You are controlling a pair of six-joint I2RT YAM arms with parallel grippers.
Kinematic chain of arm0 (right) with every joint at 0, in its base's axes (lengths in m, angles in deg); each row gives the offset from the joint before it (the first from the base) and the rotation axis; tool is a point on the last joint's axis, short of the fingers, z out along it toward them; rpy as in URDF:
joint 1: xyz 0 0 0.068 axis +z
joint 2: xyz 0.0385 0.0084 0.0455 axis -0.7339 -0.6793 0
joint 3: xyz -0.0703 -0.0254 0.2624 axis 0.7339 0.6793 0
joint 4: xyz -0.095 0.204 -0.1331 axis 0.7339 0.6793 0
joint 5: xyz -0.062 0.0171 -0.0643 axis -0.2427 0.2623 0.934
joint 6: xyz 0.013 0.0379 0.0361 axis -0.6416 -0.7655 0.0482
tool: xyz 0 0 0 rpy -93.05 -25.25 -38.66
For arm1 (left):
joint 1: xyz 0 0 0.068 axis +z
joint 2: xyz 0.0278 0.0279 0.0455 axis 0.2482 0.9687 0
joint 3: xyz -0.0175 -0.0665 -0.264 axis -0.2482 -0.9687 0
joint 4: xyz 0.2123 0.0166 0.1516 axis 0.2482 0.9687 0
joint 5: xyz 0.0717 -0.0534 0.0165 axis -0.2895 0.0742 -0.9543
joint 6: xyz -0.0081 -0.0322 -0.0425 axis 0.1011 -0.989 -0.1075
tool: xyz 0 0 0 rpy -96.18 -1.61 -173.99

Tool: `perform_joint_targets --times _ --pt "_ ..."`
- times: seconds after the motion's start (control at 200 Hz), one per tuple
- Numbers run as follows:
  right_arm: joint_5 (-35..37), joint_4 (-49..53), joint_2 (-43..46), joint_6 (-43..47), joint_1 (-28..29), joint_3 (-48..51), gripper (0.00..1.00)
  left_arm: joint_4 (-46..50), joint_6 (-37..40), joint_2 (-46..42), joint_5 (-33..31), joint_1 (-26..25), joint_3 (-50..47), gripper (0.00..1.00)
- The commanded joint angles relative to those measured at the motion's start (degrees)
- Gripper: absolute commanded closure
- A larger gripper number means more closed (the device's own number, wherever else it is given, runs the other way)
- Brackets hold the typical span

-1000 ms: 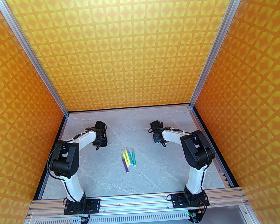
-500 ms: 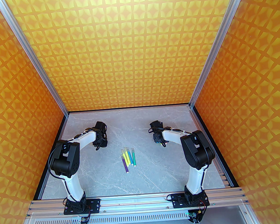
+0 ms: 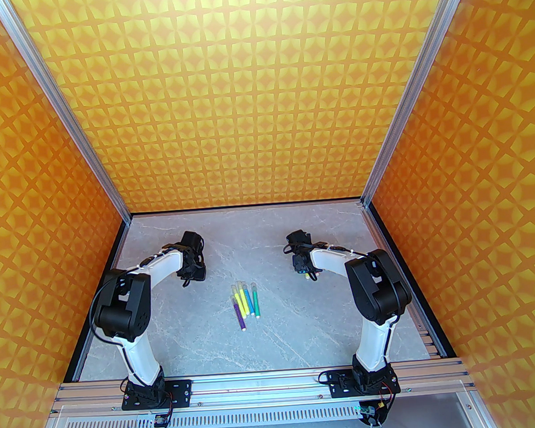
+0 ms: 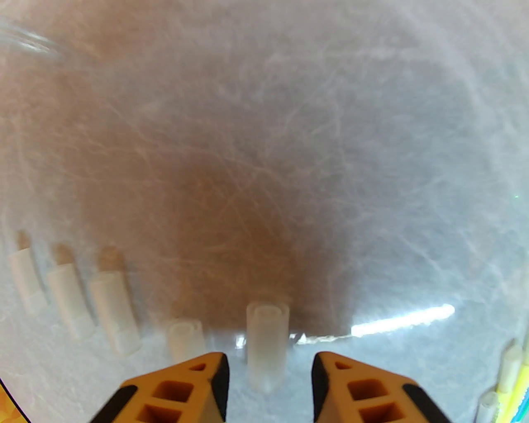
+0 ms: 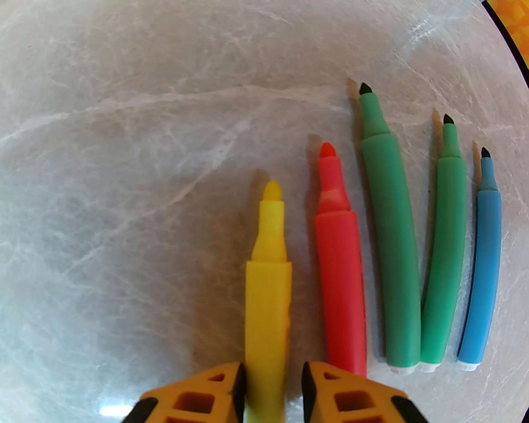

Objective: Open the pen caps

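Left gripper (image 4: pixel 269 362): fingers spread, I saw the loose cap (image 4: pixel 266 330) free between them
Right gripper (image 5: pixel 272 371): barely parted around the yellow pen (image 5: pixel 268 289) on the table (image 5: pixel 124 165)
Risk: I judged a careless lift could clip either and roll it away

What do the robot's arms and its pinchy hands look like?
The left arm and the right arm are each made of smooth white tubes joined by chunky black boxes, with thin black cables looping alongside. Little red wires show at the bases. The left gripper and the right gripper have orange wedge-shaped fingers with square holes and black inner edges.
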Motion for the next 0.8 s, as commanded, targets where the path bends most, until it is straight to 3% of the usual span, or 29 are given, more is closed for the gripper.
perform_joint_targets --times 0.0,0.185,0.295,0.525,0.795 --pt "-4.3 -2.1 5.3 2.5 -0.2 1.3 0.66 0.1 1.1 -4.4 0.3 -0.5 -0.9 0.59" --pt "-11.9 -5.7 11.1 5.5 -0.1 4.0 0.58 -3.7 1.4 -9.8 2.6 -0.8 -4.1 0.52" --pt "-14.3 -4.6 12.7 6.9 0.1 4.0 0.57 -7.6 2.1 -13.9 5.0 -0.8 -7.8 0.35" --pt "-20.1 -3.6 16.5 8.7 2.3 6.4 0.54 -17.6 3.2 -24.7 7.8 -0.7 -18.5 0.19" --pt "-20.2 4.0 18.3 7.7 8.9 4.5 0.49 -26.9 3.9 -33.3 8.2 -0.6 -27.0 0.07"
